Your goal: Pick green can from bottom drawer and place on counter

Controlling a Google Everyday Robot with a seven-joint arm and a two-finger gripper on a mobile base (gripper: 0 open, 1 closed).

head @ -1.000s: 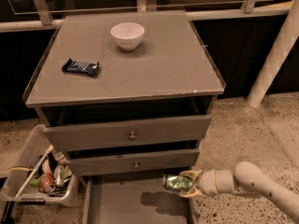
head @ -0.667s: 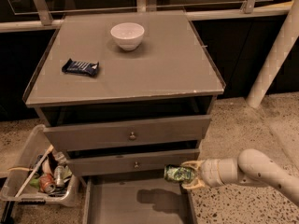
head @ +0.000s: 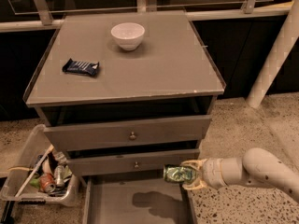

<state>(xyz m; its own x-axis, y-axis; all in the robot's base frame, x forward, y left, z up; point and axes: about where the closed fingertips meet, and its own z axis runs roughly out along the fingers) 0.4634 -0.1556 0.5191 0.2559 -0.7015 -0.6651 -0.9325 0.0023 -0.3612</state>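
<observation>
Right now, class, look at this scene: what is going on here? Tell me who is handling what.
A robot arm reaches in from the right. Its tool is shut on the green can, holding it sideways in the air above the open bottom drawer. The can is not yet on the counter, where a white bowl and a dark snack bar sit.
</observation>
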